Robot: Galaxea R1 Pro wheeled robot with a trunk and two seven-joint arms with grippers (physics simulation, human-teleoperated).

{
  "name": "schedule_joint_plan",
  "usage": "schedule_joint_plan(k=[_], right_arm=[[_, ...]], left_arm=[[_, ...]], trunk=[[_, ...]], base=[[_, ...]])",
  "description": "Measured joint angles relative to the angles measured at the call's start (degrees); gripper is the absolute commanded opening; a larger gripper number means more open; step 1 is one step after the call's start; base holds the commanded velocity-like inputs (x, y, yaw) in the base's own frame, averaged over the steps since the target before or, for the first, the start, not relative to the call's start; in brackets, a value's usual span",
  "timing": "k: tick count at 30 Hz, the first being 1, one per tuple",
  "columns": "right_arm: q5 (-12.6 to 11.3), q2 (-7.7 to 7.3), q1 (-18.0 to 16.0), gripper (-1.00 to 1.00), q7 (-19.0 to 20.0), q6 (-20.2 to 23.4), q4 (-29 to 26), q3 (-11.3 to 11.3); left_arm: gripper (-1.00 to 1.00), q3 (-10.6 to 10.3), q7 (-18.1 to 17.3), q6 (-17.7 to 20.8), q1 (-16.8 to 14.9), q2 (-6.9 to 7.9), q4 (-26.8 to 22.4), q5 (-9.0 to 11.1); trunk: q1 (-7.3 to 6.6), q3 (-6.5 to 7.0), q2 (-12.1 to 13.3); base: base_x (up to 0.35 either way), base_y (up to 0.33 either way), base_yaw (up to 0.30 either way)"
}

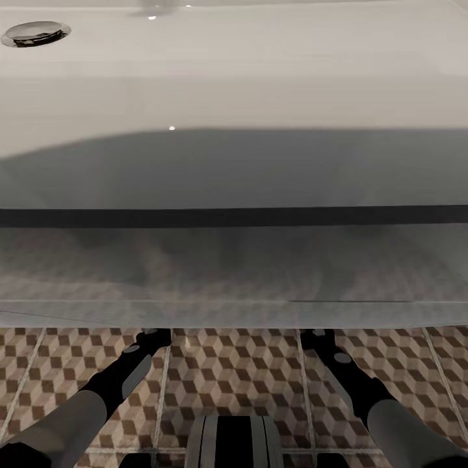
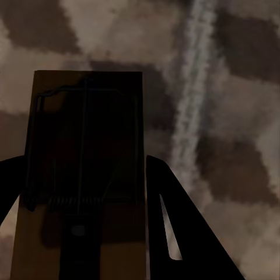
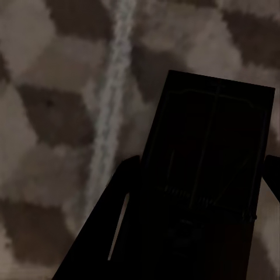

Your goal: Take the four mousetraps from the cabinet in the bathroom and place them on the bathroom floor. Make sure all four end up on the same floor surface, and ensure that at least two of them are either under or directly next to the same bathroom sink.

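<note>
In the left wrist view a brown wooden mousetrap (image 2: 87,116) with thin wire sits between the fingers of my left gripper (image 2: 81,160), which is shut on it close above the cube-patterned bathroom floor (image 2: 233,87). The right wrist view shows a second mousetrap (image 3: 216,128), in deep shadow, held the same way in my right gripper (image 3: 201,160) over the floor (image 3: 46,116). From the head view the white sink (image 1: 234,65) lies right in front. Both arms, left (image 1: 110,383) and right (image 1: 354,383), reach low under its front edge, which hides the fingertips.
The sink's chrome drain (image 1: 36,32) is at the far left. Its white vanity front (image 1: 234,273) hangs over the tiled floor (image 1: 234,370) and blocks the way forward. A pale grout line (image 2: 189,105) runs beside the left trap.
</note>
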Motion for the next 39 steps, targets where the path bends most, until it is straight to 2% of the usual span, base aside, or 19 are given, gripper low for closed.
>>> schedule_joint_plan(k=[33,39], right_arm=[[-0.5,0.0,-0.5,-1.0,0.0,0.1,0.6,-0.1],[-0.6,0.0,-0.5,-1.0,0.1,0.1,0.7,-0.1]], left_arm=[[-1.0,0.0,1.5,0.4,-0.5,-0.78,0.1,-0.1],[-1.0,0.0,3.4,0.3,-0.5,-0.84,0.2,-0.2]], trunk=[[0.0,0.0,0.0],[0.0,0.0,0.0]], base=[[0.0,0.0,0.0],[0.0,0.0,0.0]])
